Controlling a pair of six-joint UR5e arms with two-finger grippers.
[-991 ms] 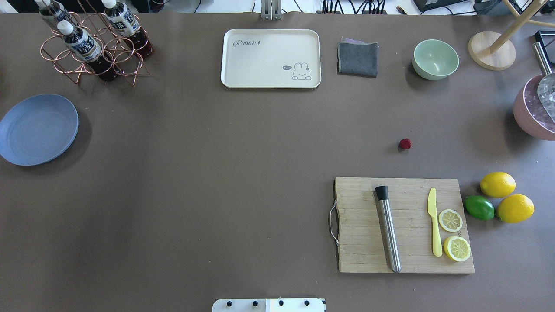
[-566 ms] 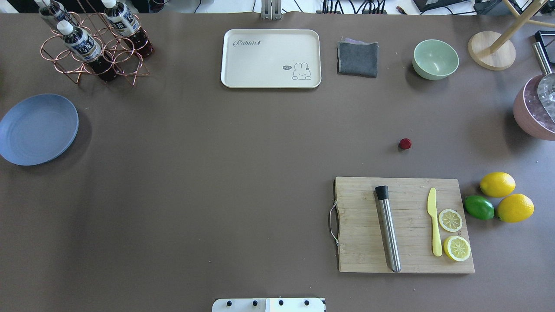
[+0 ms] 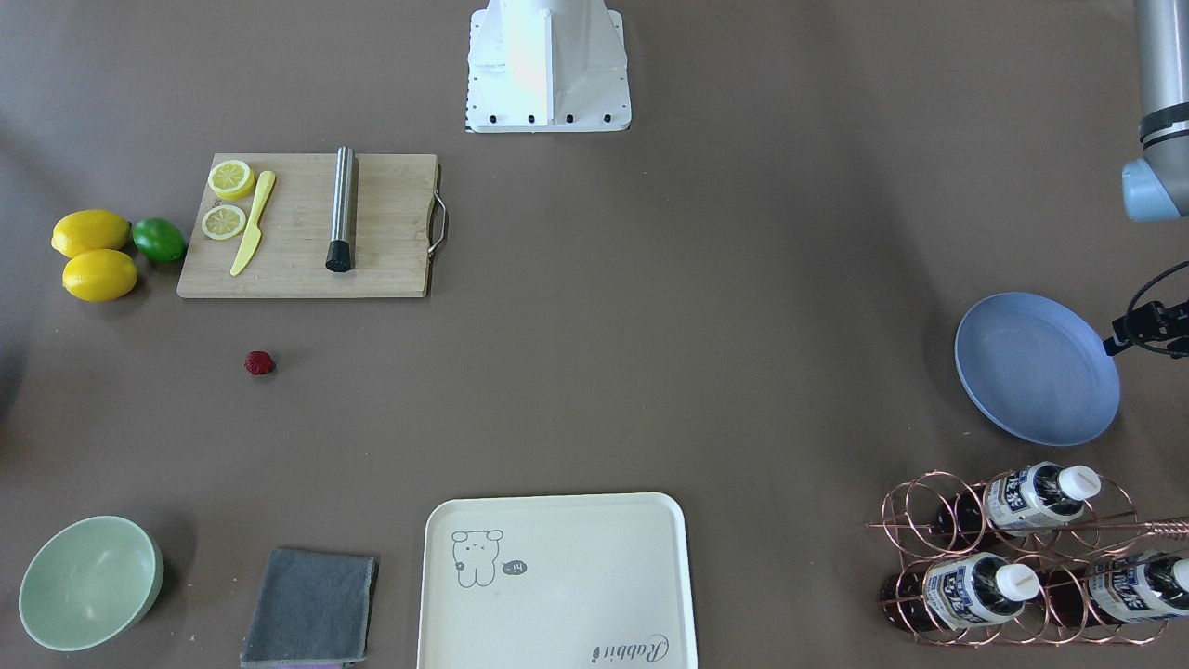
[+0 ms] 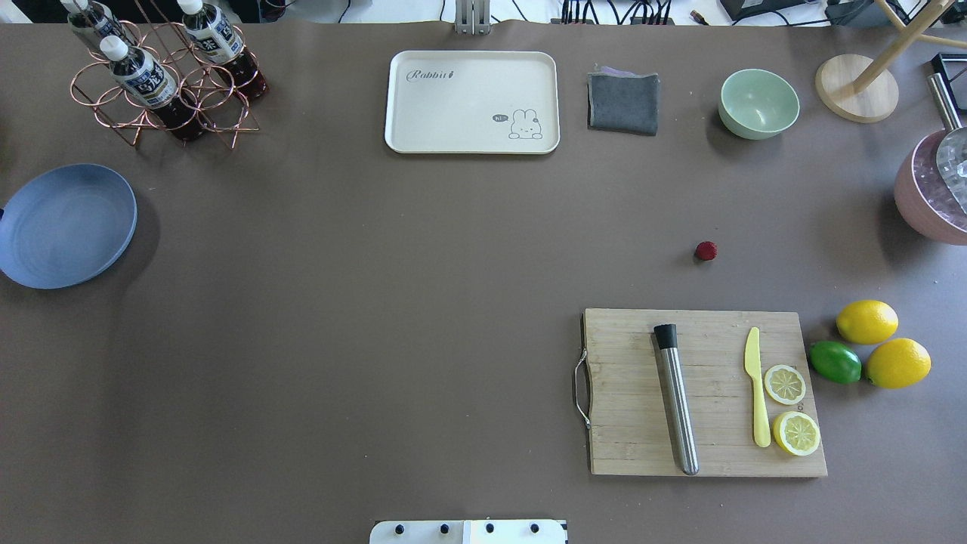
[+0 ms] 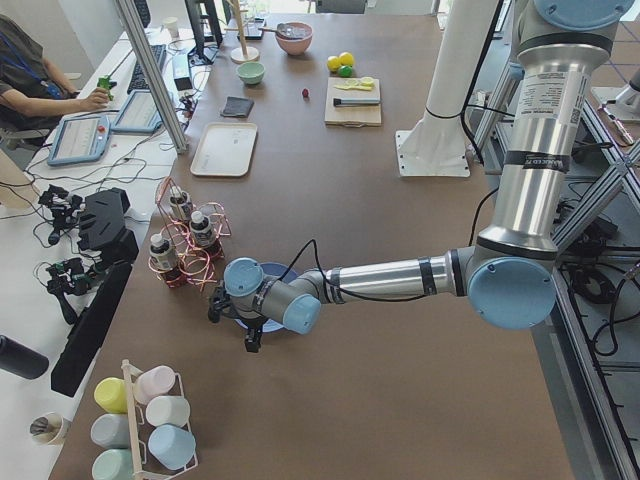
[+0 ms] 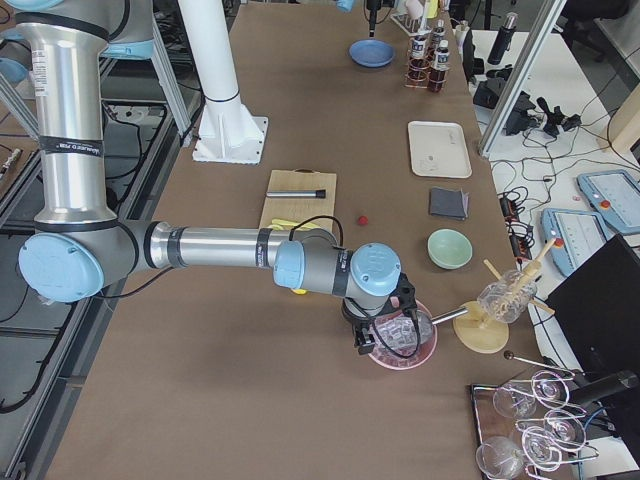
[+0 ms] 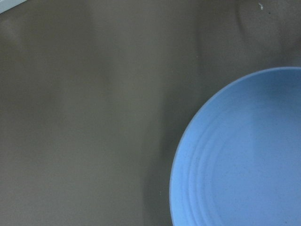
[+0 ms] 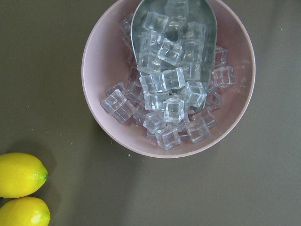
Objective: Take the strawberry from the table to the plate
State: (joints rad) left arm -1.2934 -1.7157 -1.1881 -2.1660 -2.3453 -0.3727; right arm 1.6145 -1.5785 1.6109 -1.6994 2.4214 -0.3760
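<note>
**Task object.** The strawberry (image 4: 705,251) lies on the bare worktop (image 4: 378,302), right of centre in the overhead view. It is near the upper edge of the cutting board (image 4: 627,408) but apart from it. In the front-facing view the strawberry sits at left of centre, below the board.

**Target.** The plate (image 4: 66,227) rests at the far left edge of the overhead view, below the copper wire rack (image 4: 162,91) of bottles. It is well apart from the strawberry.

**Left hand.** In the exterior left view the left hand (image 5: 232,322) hangs over the plate, at lower centre-left of the frame. Its wrist camera shows the plate's rim in the lower right corner. The fingers are wide open.

**Right hand.** In the exterior right view the right hand (image 6: 388,330) hangs over the pink bowl (image 8: 91,70), at lower centre-right. Its wrist camera looks down on ice cubes and a metal scoop (image 8: 174,28) in that bowl, with two lemons (image 8: 21,174) at lower left. The fingers are wide open.
</note>
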